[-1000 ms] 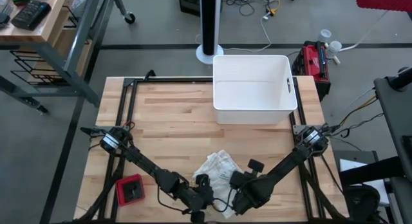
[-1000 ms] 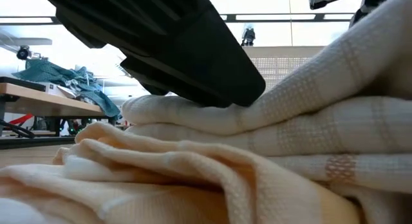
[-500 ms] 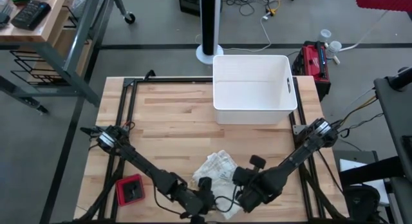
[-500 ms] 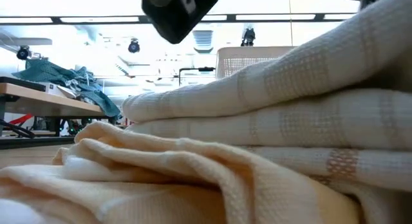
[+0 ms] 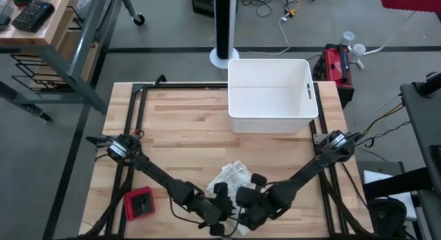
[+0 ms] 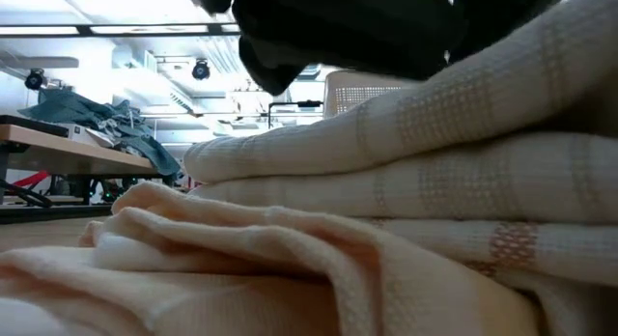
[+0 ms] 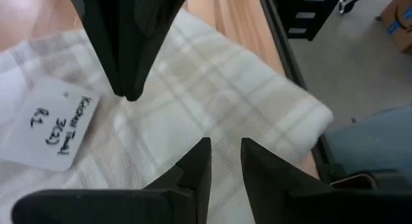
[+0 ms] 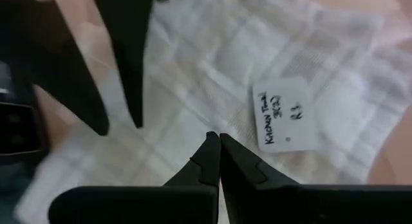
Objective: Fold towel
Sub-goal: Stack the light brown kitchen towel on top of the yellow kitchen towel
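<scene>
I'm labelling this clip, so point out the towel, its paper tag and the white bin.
towel (image 5: 233, 176): high view, its bare upper part.
tag (image 8: 285, 114): right wrist view, middle of the white label.
bin (image 5: 272, 123): high view, its near wall.

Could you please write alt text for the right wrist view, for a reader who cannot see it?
The right gripper, fingers shut, points at a white checked towel bearing a handwritten paper tag. The left gripper's dark fingers hang over the towel, opposite.
</scene>
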Controlling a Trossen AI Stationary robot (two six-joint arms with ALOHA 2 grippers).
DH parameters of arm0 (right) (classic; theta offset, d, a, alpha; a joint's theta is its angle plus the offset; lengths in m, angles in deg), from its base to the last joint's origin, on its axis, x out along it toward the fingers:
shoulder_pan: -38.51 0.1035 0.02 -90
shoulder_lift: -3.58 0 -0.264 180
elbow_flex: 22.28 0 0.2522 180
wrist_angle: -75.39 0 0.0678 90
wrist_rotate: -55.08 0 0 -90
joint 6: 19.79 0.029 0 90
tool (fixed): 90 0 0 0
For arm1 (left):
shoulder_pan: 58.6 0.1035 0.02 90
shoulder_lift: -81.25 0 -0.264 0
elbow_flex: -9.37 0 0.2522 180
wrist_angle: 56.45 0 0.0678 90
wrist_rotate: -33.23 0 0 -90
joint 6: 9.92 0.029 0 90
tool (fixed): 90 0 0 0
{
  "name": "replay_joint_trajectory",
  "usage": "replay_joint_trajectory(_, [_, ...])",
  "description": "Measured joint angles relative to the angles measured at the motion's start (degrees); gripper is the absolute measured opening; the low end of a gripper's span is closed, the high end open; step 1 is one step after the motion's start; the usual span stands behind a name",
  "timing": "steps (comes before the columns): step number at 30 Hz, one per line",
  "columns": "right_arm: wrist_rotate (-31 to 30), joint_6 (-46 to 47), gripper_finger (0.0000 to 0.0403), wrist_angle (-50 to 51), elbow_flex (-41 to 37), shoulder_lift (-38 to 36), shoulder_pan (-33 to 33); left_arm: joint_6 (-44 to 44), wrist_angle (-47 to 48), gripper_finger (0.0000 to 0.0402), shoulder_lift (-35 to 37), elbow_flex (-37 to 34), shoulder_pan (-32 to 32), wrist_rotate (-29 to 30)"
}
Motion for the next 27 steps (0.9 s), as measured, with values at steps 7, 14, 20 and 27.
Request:
replay_joint_trajectory(7, [3.40,1.74,0.0000,1.91,-0.14,4.42,-1.01,-2.12,0.00,0.0075,-0.63,-1.88,0.04,0.00])
replay_joint_trajectory(14, [2.42,5.90,0.0000,9.31,-0.15,4.93,-1.24,-6.35,-0.40,0.0075,-0.63,-4.48,0.04,0.16])
replay_joint_trajectory(20, [2.30,8.35,0.0000,14.64,-0.13,4.84,-1.25,-10.31,-0.97,0.0075,-0.54,-7.00,0.09,0.70])
replay_joint_trajectory(27, [1.95,9.45,0.0000,19.71,-0.11,4.79,-1.23,-10.37,-0.55,0.0075,-0.52,-7.23,0.09,0.50])
